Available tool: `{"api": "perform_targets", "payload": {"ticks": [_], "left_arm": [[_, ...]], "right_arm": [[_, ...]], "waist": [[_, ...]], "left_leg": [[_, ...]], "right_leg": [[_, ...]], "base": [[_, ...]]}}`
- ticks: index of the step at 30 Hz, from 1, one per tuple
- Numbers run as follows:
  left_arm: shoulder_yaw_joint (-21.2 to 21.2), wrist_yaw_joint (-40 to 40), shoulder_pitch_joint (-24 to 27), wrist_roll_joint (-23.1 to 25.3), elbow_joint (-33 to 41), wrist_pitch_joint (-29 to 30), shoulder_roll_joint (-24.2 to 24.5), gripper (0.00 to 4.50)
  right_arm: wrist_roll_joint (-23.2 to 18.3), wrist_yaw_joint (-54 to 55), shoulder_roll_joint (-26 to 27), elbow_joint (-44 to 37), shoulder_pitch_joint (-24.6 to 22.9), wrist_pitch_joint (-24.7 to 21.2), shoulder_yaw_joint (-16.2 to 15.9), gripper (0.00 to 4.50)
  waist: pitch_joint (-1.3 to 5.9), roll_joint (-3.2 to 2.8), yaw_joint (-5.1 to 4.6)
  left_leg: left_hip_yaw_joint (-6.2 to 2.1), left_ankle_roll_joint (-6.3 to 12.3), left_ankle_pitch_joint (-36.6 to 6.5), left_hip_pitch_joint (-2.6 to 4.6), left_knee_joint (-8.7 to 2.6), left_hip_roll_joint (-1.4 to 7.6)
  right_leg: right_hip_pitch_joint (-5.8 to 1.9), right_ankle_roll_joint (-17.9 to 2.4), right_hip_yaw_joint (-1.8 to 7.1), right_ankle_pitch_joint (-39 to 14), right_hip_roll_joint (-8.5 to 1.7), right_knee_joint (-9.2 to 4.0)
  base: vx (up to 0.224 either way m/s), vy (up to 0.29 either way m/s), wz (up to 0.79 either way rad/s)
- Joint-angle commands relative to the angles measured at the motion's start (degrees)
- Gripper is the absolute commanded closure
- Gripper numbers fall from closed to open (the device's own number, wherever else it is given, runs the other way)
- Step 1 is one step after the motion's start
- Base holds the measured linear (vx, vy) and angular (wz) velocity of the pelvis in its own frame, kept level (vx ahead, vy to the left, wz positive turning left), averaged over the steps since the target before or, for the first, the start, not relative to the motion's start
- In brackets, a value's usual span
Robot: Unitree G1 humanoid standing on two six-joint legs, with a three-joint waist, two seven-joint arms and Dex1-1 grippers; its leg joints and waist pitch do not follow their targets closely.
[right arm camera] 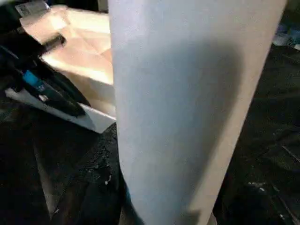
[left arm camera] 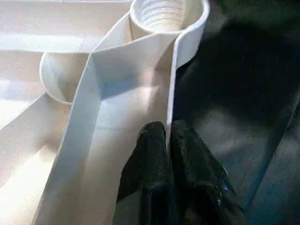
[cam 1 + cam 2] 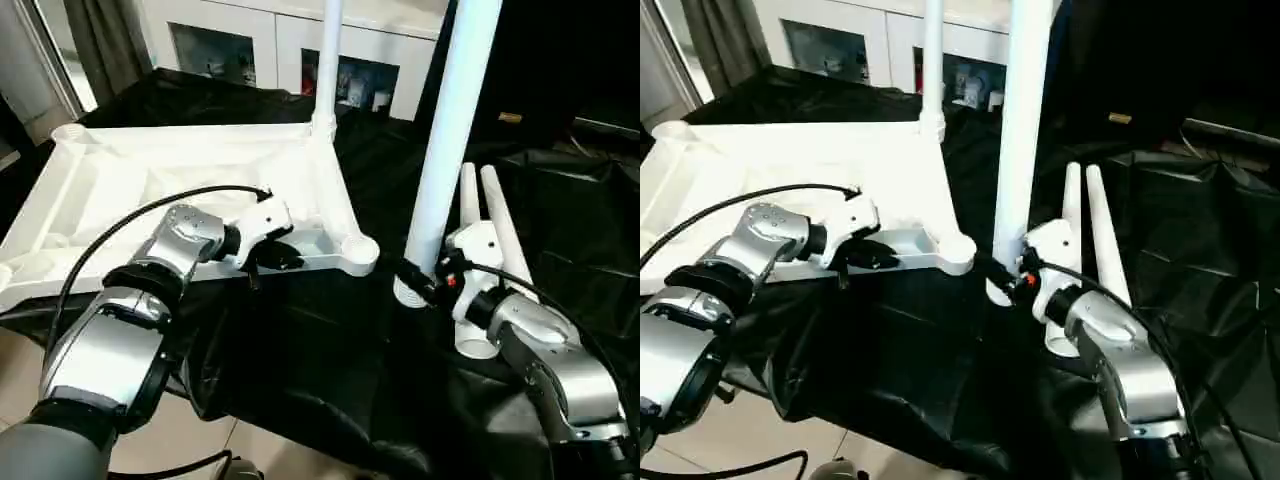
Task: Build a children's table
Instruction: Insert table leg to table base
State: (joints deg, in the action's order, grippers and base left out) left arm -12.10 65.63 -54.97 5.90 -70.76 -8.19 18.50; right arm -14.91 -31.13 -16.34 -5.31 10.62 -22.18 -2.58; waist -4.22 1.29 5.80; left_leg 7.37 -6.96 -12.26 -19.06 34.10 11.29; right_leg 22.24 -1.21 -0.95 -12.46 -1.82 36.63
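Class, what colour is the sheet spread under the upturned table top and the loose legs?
Black: the sheet is a dark, wrinkled covering, seen best in the left eye view.

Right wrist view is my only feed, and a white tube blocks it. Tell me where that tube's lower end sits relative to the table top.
Observer: The held leg has its lower end in the air above the black cloth, just right of the near corner socket, not in it.
Operator: Report the left gripper.
Observer: The left gripper pinches the table top at its near rim, beside that socket.
Operator: Count the other legs.
Observer: One fitted leg stands in the far socket; two spare legs lie further right.
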Motion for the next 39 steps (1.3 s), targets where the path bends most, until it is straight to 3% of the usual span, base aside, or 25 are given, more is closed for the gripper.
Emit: {"api": "perform_targets", "payload": {"ticks": [1,2,3,4,5,6,7,9,10,12,14,15,16,18,19,20,23,31,35,36,39], "left_arm": [[2.1,1.2,0.9,-2.5,1.1,0.4,0.5,4.48],[2.1,1.2,0.9,-2.5,1.1,0.4,0.6,4.48],[1.2,1.7,2.6,-1.6,2.1,0.2,1.0,4.48],[0.7,1.9,3.5,-1.1,2.6,0.1,1.2,4.48],[0.7,1.9,3.5,-1.1,2.6,0.1,1.2,4.48],[-1.5,1.9,6.4,1.2,5.1,-0.8,2.2,4.48],[-2.2,2.1,7.3,1.8,6.0,-0.9,2.5,4.48],[-2.7,3.0,10.8,1.5,10.9,0.9,2.9,4.48],[-2.2,3.7,13.7,0.1,16.2,3.2,2.8,4.48],[-2.2,4.3,15.6,-0.7,19.9,4.5,3.0,4.48],[-2.6,5.3,18.3,-1.2,25.5,6.6,3.6,4.48],[-2.7,5.5,18.9,-1.3,26.9,7.2,3.8,4.50],[-2.9,5.6,19.6,-1.3,28.5,7.9,4.1,4.50],[-3.2,5.8,20.6,-1.6,31.0,9.2,4.6,4.50],[-3.5,5.8,21.5,-1.8,33.7,11.0,5.0,4.50],[-3.8,6.0,21.7,-1.6,34.0,11.3,5.2,4.50],[-4.1,6.3,22.4,-1.0,35.8,12.6,5.9,4.50],[-3.1,5.6,23.8,-3.6,42.2,17.1,5.4,4.50],[-3.3,5.7,24.1,-3.2,42.8,17.7,5.8,4.50],[-3.4,5.7,24.0,-3.0,42.7,17.8,5.8,4.50],[-3.4,5.5,23.7,-2.9,42.7,18.2,5.9,4.50]], "right_arm": [[-3.8,0.2,1.8,0.4,4.1,-2.0,1.9,2.57],[-3.9,0.2,1.8,0.4,4.1,-2.0,1.9,2.57],[-4.9,0.2,2.8,1.8,6.3,-3.0,2.1,2.57],[-5.2,0.3,3.3,2.6,7.4,-3.5,2.2,2.57],[-5.2,0.3,3.3,2.6,7.4,-3.5,2.2,2.57],[-5.7,0.3,4.3,5.0,10.4,-4.7,2.2,2.57],[-5.8,0.3,4.6,5.8,11.3,-5.0,2.2,2.57],[-5.8,-0.8,5.2,8.8,14.2,-6.0,1.5,2.57],[-5.5,-1.9,5.4,11.3,16.0,-6.2,0.6,2.57],[-5.5,-3.2,5.5,13.2,17.0,-6.2,-0.2,2.57],[-4.6,-6.2,5.0,16.5,18.0,-5.4,-2.2,2.57],[-4.5,-7.0,4.9,17.2,18.2,-5.4,-2.7,2.58],[-4.4,-8.0,4.9,18.4,18.5,-5.2,-3.2,2.58],[-3.8,-9.1,4.8,21.0,19.3,-5.0,-3.9,2.58],[-3.0,-10.1,4.5,23.0,20.0,-4.6,-4.6,2.58],[-2.4,-9.9,4.4,23.6,20.2,-4.6,-4.9,2.58],[-1.1,-9.1,4.0,25.1,20.5,-3.9,-5.4,2.58],[-1.1,-9.1,3.8,28.2,21.8,-1.9,-3.4,2.58],[-1.0,-9.8,3.7,28.7,21.8,-2.0,-3.8,2.58],[-1.0,-10.0,3.7,28.8,21.7,-2.1,-3.9,2.58],[-0.8,-10.2,3.7,29.5,21.8,-2.3,-4.1,2.58]], "waist": [[4.36,0.21,0.26],[4.34,-0.05,-0.18],[4.27,1.43,-0.36],[4.32,0.47,-0.32],[4.28,0.37,-0.44],[4.29,0.98,-0.30],[4.32,1.22,-0.51],[4.10,0.95,-1.08],[4.08,2.11,-0.76],[4.14,1.43,-0.68],[4.29,1.53,-0.75],[4.39,2.58,-0.74],[4.36,2.22,-0.60],[4.44,2.46,-0.69],[4.47,3.06,-0.68],[4.41,2.86,-0.60],[4.37,3.07,-0.73],[4.71,3.15,-0.72],[4.63,3.08,-0.73],[4.60,3.46,-0.74],[4.59,3.31,-0.78]], "left_leg": [[0.51,-0.17,-1.2,-0.79,-3.78,0.58],[0.50,0.01,-1.3,-0.82,-3.86,0.67],[0.62,0.53,-0.9,-0.84,-3.91,0.73],[0.64,0.67,-0.6,-0.67,-3.96,0.91],[0.68,0.72,-0.8,-0.61,-3.93,1.04],[0.77,1.06,-0.6,-0.47,-3.95,1.11],[0.71,1.12,-0.7,-0.60,-4.09,1.26],[0.83,0.58,-1.6,-0.73,-4.31,1.59],[1.34,0.91,-2.2,-0.26,-4.25,1.71],[1.59,1.08,-2.0,-0.15,-4.23,1.82],[1.68,1.02,-1.2,-0.24,-4.21,1.81],[1.64,1.53,-0.5,-0.49,-4.18,1.76],[1.88,1.88,-0.5,-0.20,-4.09,1.74],[1.85,1.83,-0.6,-0.29,-4.13,1.75],[1.99,1.93,-0.2,-0.33,-4.05,1.67],[2.03,1.88,-0.3,-0.19,-4.12,1.72],[2.18,1.60,-0.2,-0.16,-4.12,1.65],[2.33,1.83,0.3,-0.37,-3.92,1.50],[2.33,1.71,-0.9,-0.27,-3.97,1.53],[2.36,1.75,-1.0,-0.30,-3.98,1.51],[2.36,1.65,-1.3,-0.27,-4.00,1.51]], "right_leg": [[-4.69,-13.6,2.55,7.4,-5.06,-3.41],[-4.48,-13.6,2.55,6.6,-5.11,-3.52],[-4.74,-13.4,2.56,5.9,-5.16,-3.51],[-4.33,-13.3,2.58,5.2,-5.39,-3.56],[-4.12,-13.4,2.61,5.2,-5.39,-3.59],[-4.10,-13.3,2.60,5.2,-5.35,-3.51],[-4.13,-13.3,2.61,5.1,-5.54,-3.39],[-3.79,-13.4,2.49,3.5,-5.69,-3.37],[-3.44,-13.2,2.45,1.4,-5.74,-3.57],[-3.17,-13.1,2.47,0.9,-5.73,-3.57],[-3.21,-12.9,2.40,3.6,-5.51,-3.36],[-3.56,-12.9,2.32,4.1,-5.64,-3.05],[-3.04,-12.8,2.36,4.0,-5.58,-3.26],[-3.18,-12.9,2.26,3.7,-5.60,-3.15],[-3.22,-12.6,2.27,3.4,-5.52,-3.10],[-3.01,-12.6,2.21,3.0,-5.53,-3.19],[-2.90,-11.9,2.20,2.5,-5.40,-3.30],[-3.09,-12.9,2.26,6.6,-5.12,-2.96],[-3.03,-12.6,2.28,5.0,-5.13,-3.18],[-3.08,-12.5,2.29,4.2,-5.14,-3.23],[-2.93,-12.3,2.28,3.2,-5.12,-3.33]], "base": [[0.000,0.000,0.00],[0.000,0.000,0.00],[0.000,0.000,0.00],[0.000,0.000,0.00],[0.000,0.000,0.00],[0.000,0.000,0.00],[0.000,0.000,0.00],[0.000,0.000,0.00],[0.000,0.000,0.00],[0.000,0.000,0.00],[0.000,0.000,0.00],[0.000,0.000,0.00],[0.000,0.000,0.00],[0.000,0.000,0.00],[0.000,0.000,0.00],[0.000,0.000,0.00],[0.000,0.000,0.00],[0.000,0.000,0.00],[0.000,0.000,0.00],[0.000,0.000,0.00],[0.000,0.000,0.00]]}}
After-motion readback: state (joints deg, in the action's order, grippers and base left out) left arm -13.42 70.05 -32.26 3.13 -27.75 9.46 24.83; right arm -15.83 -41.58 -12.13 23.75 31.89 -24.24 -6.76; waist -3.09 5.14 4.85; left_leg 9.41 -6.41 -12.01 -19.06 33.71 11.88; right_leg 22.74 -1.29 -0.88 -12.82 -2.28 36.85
